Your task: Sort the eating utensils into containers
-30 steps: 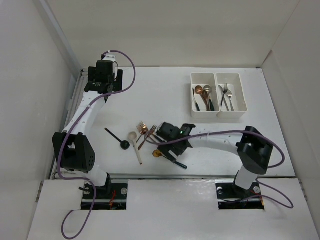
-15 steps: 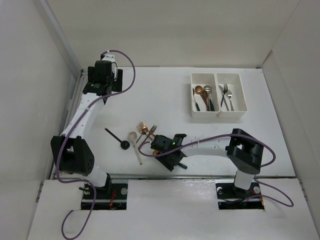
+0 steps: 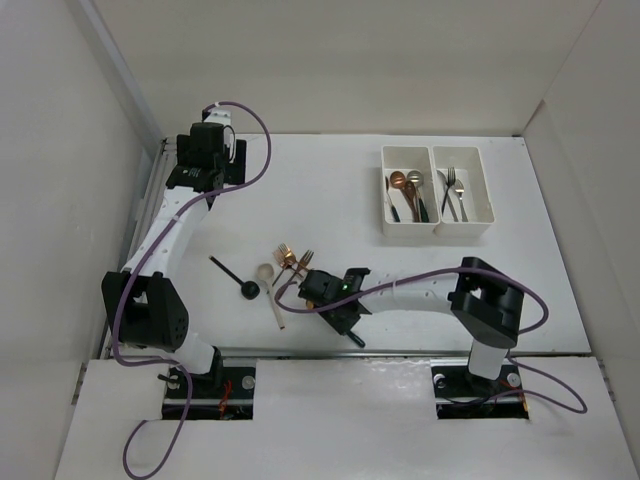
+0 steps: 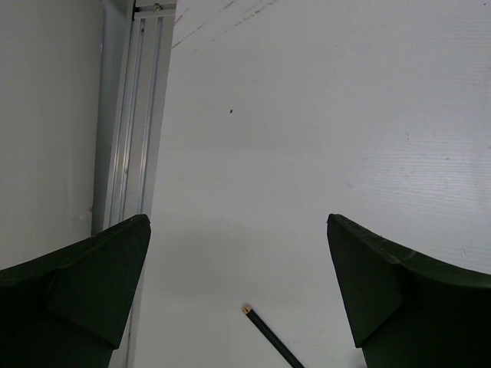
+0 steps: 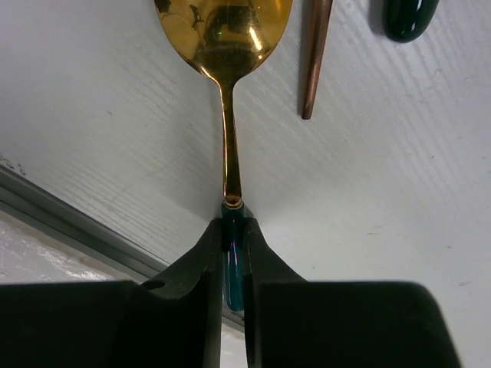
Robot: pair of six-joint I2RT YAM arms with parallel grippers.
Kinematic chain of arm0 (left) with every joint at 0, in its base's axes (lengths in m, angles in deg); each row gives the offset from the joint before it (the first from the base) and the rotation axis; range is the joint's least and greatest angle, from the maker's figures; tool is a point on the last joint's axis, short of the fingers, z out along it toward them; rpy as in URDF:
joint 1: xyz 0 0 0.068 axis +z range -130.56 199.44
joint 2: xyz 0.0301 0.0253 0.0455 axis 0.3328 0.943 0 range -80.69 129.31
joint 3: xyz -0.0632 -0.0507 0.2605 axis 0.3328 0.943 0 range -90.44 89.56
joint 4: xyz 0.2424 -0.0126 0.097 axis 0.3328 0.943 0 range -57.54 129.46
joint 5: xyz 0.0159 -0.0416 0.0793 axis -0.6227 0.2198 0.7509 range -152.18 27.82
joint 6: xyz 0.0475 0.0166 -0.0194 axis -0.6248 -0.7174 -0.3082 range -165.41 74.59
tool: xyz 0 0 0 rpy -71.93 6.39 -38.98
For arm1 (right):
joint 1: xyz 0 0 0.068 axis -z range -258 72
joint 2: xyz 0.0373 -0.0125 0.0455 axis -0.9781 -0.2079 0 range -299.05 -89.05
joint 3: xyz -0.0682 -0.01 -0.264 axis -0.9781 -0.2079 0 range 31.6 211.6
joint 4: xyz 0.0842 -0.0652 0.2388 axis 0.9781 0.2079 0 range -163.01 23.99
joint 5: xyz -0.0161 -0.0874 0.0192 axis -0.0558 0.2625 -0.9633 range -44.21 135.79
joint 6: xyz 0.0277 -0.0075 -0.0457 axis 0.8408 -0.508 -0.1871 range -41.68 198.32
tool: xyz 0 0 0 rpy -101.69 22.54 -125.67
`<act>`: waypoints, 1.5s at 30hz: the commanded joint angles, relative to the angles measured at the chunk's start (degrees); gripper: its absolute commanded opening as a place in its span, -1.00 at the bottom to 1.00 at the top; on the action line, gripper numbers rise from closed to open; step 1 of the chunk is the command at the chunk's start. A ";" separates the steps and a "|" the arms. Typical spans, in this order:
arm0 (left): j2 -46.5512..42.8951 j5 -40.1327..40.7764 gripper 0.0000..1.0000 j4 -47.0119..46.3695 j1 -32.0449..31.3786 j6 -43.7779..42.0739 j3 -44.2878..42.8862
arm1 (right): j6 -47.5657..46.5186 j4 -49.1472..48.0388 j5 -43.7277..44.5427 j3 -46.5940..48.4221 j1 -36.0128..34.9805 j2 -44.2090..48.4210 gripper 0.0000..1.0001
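My right gripper [image 3: 325,299] [image 5: 234,227] is shut on the dark green handle of a gold spoon [image 5: 224,34], low over the table near its front edge. The spoon's handle end [image 3: 356,341] sticks out behind the fingers. Just left of it lie two copper forks [image 3: 289,260], a cream spoon [image 3: 271,292] and a black spoon [image 3: 238,279]. The two white containers [image 3: 410,229] stand at the back right, spoons in the left one, forks in the right one. My left gripper [image 3: 204,152] [image 4: 238,253] hangs open at the back left with nothing between its fingers.
A metal rail [image 5: 69,218] runs along the table's front edge, right beside the right fingers. A copper handle [image 5: 316,61] and a dark rounded utensil end [image 5: 410,15] lie beyond the gold spoon. A black handle tip [image 4: 265,333] shows below the left gripper.
The right gripper slid left and toward the front edge over the gold spoon and closed on its handle. The left arm stayed put.
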 commanded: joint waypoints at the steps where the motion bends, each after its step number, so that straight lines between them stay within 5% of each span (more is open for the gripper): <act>1: -2.76 0.27 1.00 -1.34 0.10 0.65 0.36 | -2.17 1.41 4.92 2.26 0.07 -0.79 -1.00; 10: -2.76 2.12 1.00 -1.34 0.10 2.32 0.36 | -9.65 3.36 10.99 20.80 4.80 9.24 -1.00; 21: -3.37 -13.25 0.98 -0.28 6.32 19.44 6.23 | -7.27 -0.68 17.16 37.23 42.92 -0.41 -1.00; 25: -3.99 -22.48 0.54 -0.81 8.18 25.70 12.12 | -7.27 -0.68 13.63 40.84 51.02 -8.06 -1.00; 39: 3.57 -23.72 0.36 12.11 -1.40 26.67 16.79 | -9.65 -0.08 9.58 45.25 53.25 -22.05 -1.00; 43: 4.80 -23.19 0.19 14.65 -3.32 27.90 17.58 | -9.65 0.99 10.29 45.25 53.25 -22.05 -0.02; 45: 5.42 -22.67 0.19 17.01 -5.69 27.38 17.58 | -9.65 0.99 11.34 43.68 53.25 -20.38 0.31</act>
